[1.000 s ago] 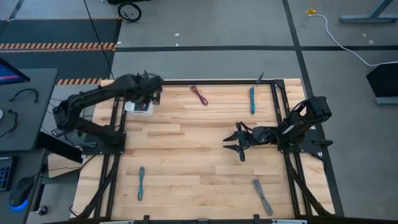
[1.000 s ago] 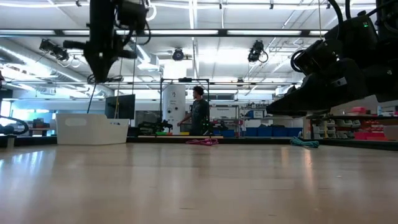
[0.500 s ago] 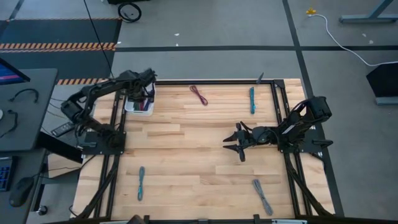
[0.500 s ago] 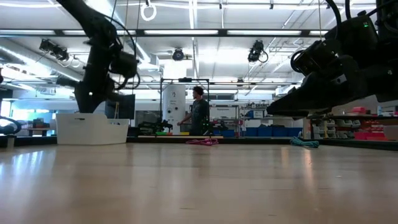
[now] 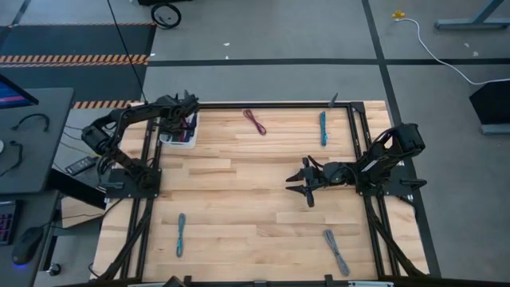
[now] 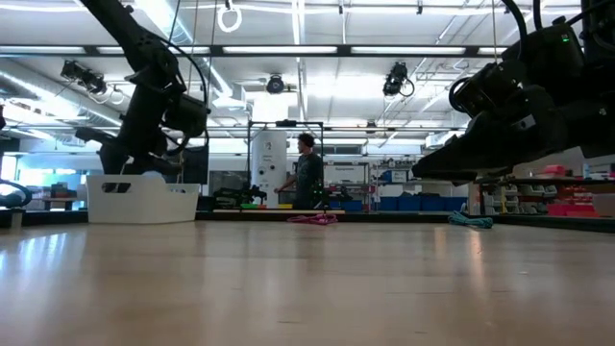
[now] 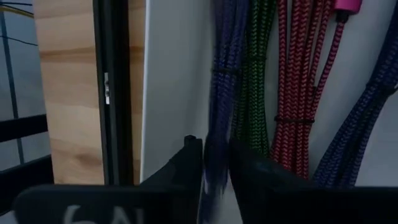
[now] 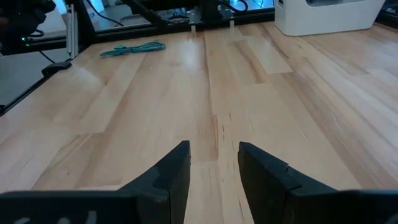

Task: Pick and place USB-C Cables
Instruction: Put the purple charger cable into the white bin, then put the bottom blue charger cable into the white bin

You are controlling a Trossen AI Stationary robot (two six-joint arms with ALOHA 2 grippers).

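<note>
My left gripper [image 5: 182, 123] reaches down into the white bin [image 5: 169, 137] at the table's far left corner, opening around a purple cable [image 7: 222, 93]. Green [image 7: 256, 74], maroon [image 7: 308, 74] and blue [image 7: 364, 124] cable bundles lie side by side on the bin floor. My right gripper [image 5: 299, 183] hovers open over the bare wood right of the table's middle. Four more bundles lie flat on the table: maroon [image 5: 255, 121], teal [image 5: 323, 127], blue [image 5: 181, 233] and grey [image 5: 336, 251]. My left gripper has the purple cable bundle between its two opening fingers [image 7: 189, 165], which lie across the bundle near one end [image 7: 216, 168]. The fingers come from above, slanting into the bin. The rest of the bundle stretches ahead along the bin floor beside the green bundle.
The white bin [image 6: 144, 197] stands by the black frame rail [image 7: 112, 93] on the table's left edge. The teal cable [image 8: 132, 48] and the bin [image 8: 336, 15] show far ahead of my right gripper. Wide bare wood lies in the table's middle. A person stands in the room behind.
My left arm has swung from high above the bin down into it, tipping so that the gripper slants toward the bin floor. The right arm has kept still.
</note>
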